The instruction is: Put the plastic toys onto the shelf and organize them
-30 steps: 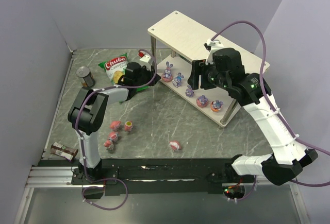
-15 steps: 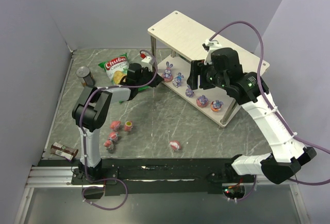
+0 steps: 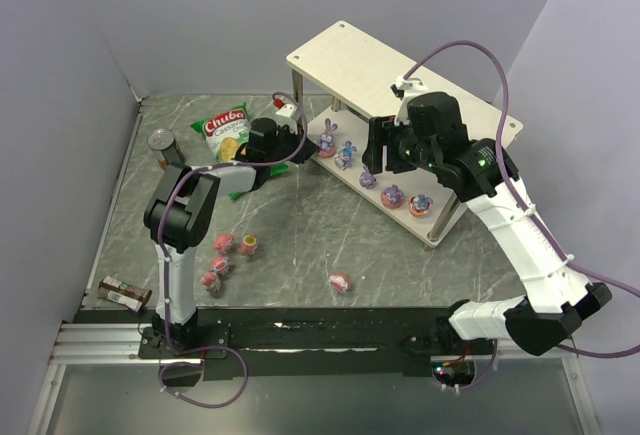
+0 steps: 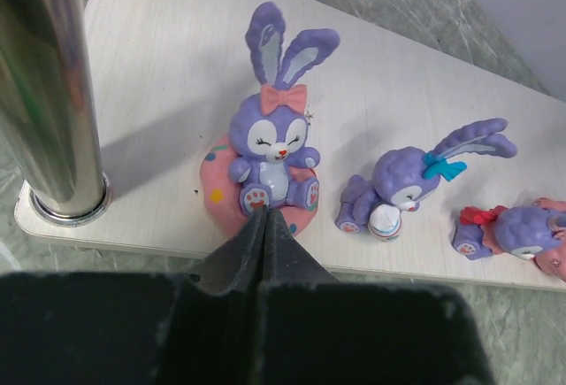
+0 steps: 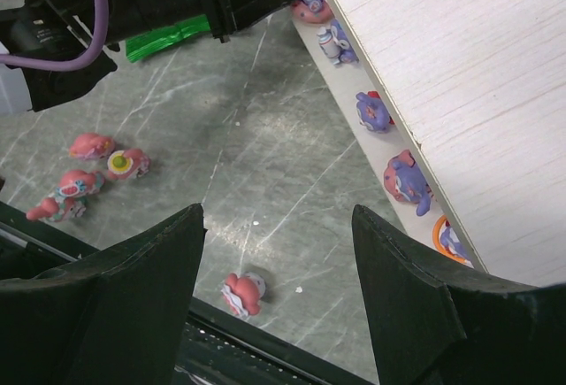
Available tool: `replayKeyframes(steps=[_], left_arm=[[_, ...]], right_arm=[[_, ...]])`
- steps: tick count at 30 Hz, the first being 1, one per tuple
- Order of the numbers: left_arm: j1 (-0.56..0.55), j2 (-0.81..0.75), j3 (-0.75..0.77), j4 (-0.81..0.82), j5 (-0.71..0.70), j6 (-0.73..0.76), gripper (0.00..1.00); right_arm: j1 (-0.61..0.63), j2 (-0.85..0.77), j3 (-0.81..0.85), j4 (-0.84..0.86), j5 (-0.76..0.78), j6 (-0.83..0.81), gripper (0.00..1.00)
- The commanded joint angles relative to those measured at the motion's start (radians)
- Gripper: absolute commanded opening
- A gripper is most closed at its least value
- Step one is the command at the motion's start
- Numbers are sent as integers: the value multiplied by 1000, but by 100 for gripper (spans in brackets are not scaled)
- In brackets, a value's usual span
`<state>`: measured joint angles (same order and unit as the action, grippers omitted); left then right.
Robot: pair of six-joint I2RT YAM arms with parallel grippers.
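Plastic toys [image 3: 346,153]: small glossy figurines, two lots.

Lot one: five purple bunny-eared figurines, some on pink bases [image 4: 270,150], in a row on the lower board of the two-tier pale wooden shelf [image 3: 400,75] with thin metal posts [image 4: 44,93]. The row starts directly ahead of the left end effector [image 4: 265,217] and runs off to the right in its wrist view. The middle of the row lies beneath the right end effector [image 3: 388,155].

Lot two: pink-red rounded figurines [image 3: 223,244] on the grey marbled counter [image 3: 300,225]. A cluster lies well behind the left end effector, beside its arm. One more [image 5: 243,289] lies alone, well apart from both end effectors.

Left end effector: clenched, fingers pressed together, holding nothing. Its tips are right at the front of the first bunny's pink base; contact cannot be told.

Right end effector: released, fingers wide apart, nothing between them. It hangs beside the near edge of the upper board.

Other items: green chip bag [image 3: 225,130], just behind the left end effector; dark metal can [image 3: 165,147], beyond the bag, farther from that end effector.
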<state>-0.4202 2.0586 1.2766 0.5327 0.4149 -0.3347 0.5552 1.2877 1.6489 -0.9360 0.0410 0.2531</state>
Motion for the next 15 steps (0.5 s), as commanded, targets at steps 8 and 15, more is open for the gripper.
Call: replayKeyframes(steps=[8,15], left_arm=[[-3,38,63,-11,-30,23,4],[9,-40,18,1,-54,33,9]], right_arm=[[-11,9,31,19,19,-8,75],[-11,9,25,25,2,-12,75]])
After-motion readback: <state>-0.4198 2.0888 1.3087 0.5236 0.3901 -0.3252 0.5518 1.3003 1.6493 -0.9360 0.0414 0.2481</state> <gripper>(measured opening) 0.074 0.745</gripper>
